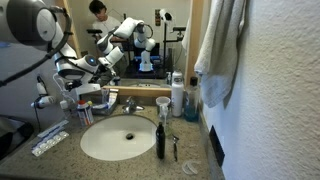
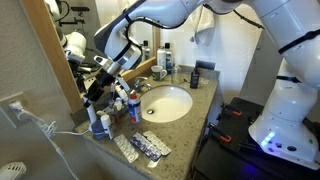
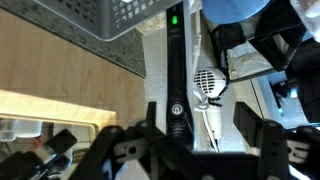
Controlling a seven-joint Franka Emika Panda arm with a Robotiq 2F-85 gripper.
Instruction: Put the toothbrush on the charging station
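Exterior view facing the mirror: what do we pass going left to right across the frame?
Flat blue-white packet → sink basin → dark bottle → hanging towel.

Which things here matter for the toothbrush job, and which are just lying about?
Job: toothbrush; gripper; charging station (cannot make it out).
Lying about: toothpaste tube; dark bottle; sink; towel.

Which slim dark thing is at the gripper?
The toothbrush, green light lit, between the open gripper's fingers in the wrist view; the dark bottle stands apart by the sink.
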